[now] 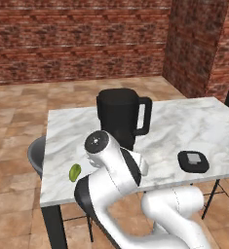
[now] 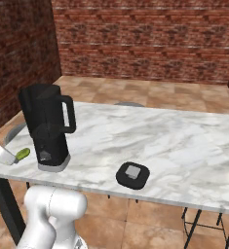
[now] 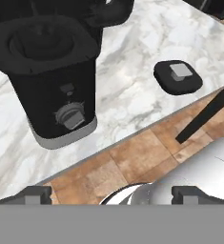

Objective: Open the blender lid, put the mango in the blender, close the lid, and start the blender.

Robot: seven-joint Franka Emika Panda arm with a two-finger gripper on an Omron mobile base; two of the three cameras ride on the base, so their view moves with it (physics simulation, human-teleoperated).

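End effector [image 3: 111, 193] wide open, empty

- The blender [image 1: 118, 116] stands on the table [image 1: 184, 124], centre frame in the left base view.
- The blender lid [image 1: 193, 161] lies on the table at right, apart from the blender.
- The mango [image 1: 75, 172] lies lower left, near the table's front edge.

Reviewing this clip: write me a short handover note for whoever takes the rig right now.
Tool: open, empty, off the near table edge, looking at the blender's front.
Tall black blender: upright on the white marble table, jar open.
Flat black blender lid with grey centre cap: lying on the marble near the front edge, apart from the blender.
Small yellow-green mango: on the table's front left corner, untouched.
Done: lid off.
Left: put the mango in, refit the lid, press the front button.
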